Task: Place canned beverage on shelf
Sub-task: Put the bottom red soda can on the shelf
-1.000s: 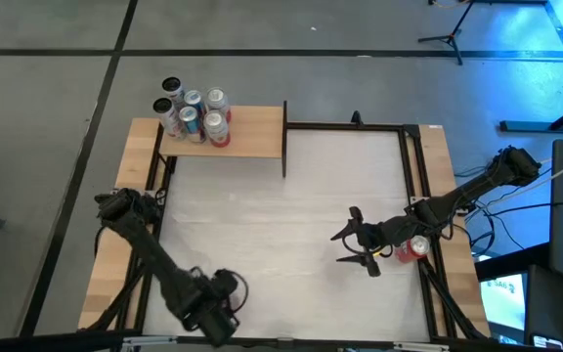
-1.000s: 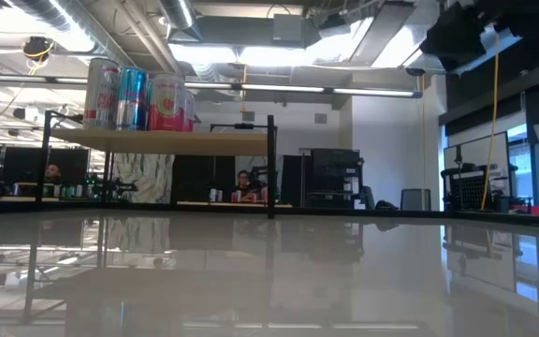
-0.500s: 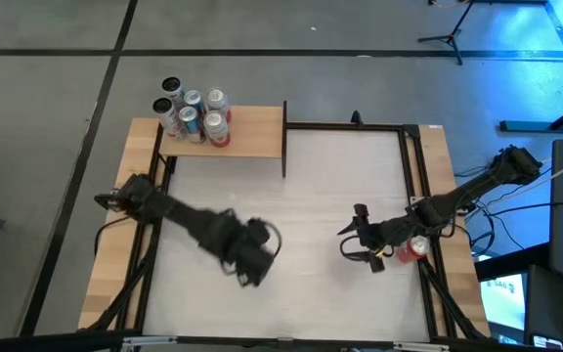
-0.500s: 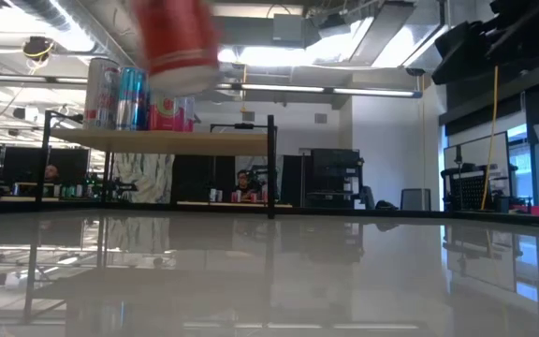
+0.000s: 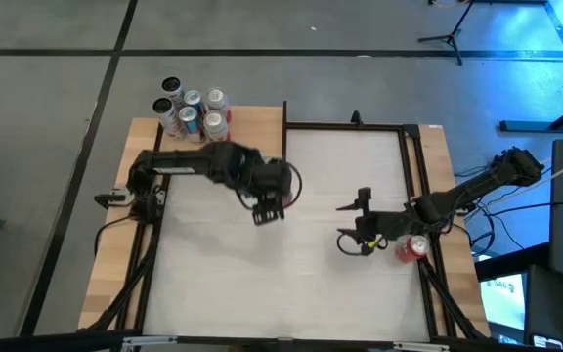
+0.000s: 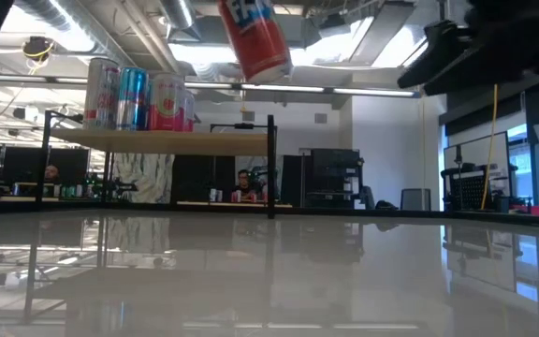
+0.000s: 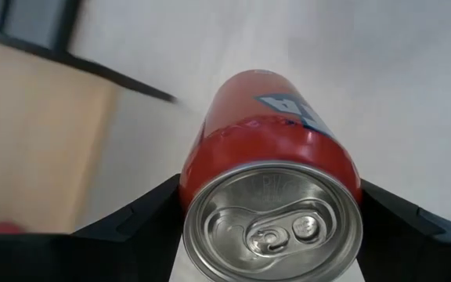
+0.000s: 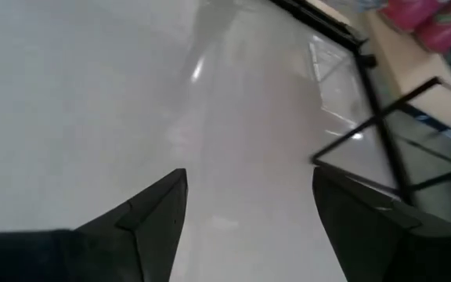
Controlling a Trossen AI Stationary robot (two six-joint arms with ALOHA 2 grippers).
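Above the white tabletop (image 5: 291, 284), just off the near corner of the shelf (image 5: 252, 137), your left gripper (image 5: 270, 203) is carrying the red can (image 7: 276, 157) clamped between its two dark fingers (image 7: 135, 219). From the low view the can is hanging tilted, well clear of the table and higher than the shelf board.

You are handling a smooth painted aluminium cylinder with a bright silver lid and pull tab facing the wrist camera. Judge it as slick and thin-walled: if it is full it will be fairly heavy and stiff, if empty it will dent under a hard squeeze. The fingers are pressing on opposite sides of the round wall near the lid end, which looks like a sound hold, though a tilted can may slip or swing.

The shelf is a flat light-tan wooden board edged in black metal, raised on thin black legs. The standing cans (image 5: 195, 115) are already crowding its far left end, so the bare wood nearer the black post looks like the safer spot.

Your right gripper (image 5: 358, 223) is waiting over the table's right side, fingers spread and empty, with another red can (image 5: 416, 247) standing just beside that arm.
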